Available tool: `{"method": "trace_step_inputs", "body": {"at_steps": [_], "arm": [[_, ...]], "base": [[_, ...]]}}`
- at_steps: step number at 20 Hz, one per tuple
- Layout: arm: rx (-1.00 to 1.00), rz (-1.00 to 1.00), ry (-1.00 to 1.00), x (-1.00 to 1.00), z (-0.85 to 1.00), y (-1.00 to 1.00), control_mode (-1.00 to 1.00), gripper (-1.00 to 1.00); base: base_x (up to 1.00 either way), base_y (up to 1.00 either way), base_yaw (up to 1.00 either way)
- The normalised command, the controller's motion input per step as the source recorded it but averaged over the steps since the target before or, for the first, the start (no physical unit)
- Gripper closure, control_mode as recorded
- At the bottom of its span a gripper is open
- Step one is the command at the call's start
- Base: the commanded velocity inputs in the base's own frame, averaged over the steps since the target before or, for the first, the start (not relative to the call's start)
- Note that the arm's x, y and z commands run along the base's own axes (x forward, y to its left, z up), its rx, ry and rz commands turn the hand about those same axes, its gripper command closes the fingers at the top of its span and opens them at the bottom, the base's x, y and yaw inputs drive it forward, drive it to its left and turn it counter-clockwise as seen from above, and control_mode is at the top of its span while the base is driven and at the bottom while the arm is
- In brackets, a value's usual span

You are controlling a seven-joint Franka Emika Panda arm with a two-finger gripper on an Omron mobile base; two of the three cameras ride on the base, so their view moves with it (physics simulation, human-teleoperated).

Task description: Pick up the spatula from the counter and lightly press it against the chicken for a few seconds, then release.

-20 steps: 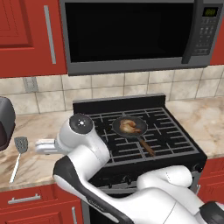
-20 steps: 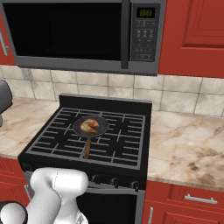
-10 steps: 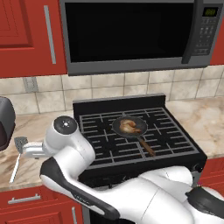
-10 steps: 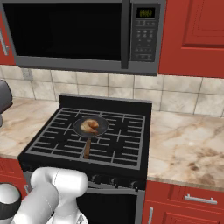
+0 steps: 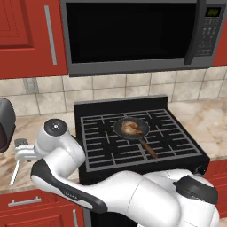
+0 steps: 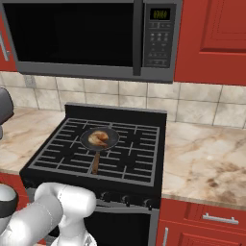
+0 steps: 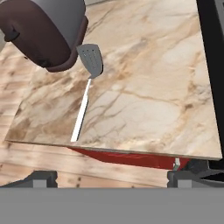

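The spatula point(image 7: 83, 105) lies flat on the marble counter left of the stove. Its grey slotted head point(image 7: 90, 59) touches a dark appliance, and its white handle runs toward the counter's front edge. My gripper point(image 7: 113, 177) hovers above the counter's front edge, open, fingertips point(image 7: 41, 178) spread wide and nothing between them. The spatula is ahead and to the left of it. In the left base view my hand point(image 5: 24, 151) covers the lower part of the spatula's head, and the head's top edge and the handle point(image 5: 14, 173) poke out. The chicken point(image 5: 129, 127) point(image 6: 98, 138) sits in a small pan on the stove.
A dark rounded appliance point(image 7: 43, 30) point(image 5: 5, 126) stands on the counter right behind the spatula head. The black stove point(image 5: 133, 142) is to the right, the pan's handle point(image 5: 148, 150) pointing forward. A microwave point(image 5: 133, 35) hangs above. More marble counter point(image 6: 206, 158) lies right of the stove.
My arm has swung left and lower, from the stove's edge to over the left counter. Its hand now covers the lower part of the spatula head in the left base view. Pan and chicken are unmoved.
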Motion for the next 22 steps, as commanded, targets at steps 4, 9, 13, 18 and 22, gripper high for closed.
{"method": "trace_step_inputs", "body": {"at_steps": [4,9,13,18,22], "arm": [[0.0,0.0,0.02,0.18,-0.15,0.28,-1.0,-1.0],[0.0,0.0,0.03,0.17,-0.21,0.22,-1.0,-1.0],[0.0,0.0,0.05,0.2,-0.18,0.28,-1.0,-1.0],[0.0,0.0,0.04,0.15,-0.14,0.26,-1.0,-1.0],[-0.05,0.0,0.02,0.08,-0.13,0.22,-1.0,-1.0]], "base": [[0.0,0.0,0.0],[0.0,0.0,0.0],[0.0,0.0,0.0],[0.0,0.0,0.0],[0.0,0.0,0.0]]}}
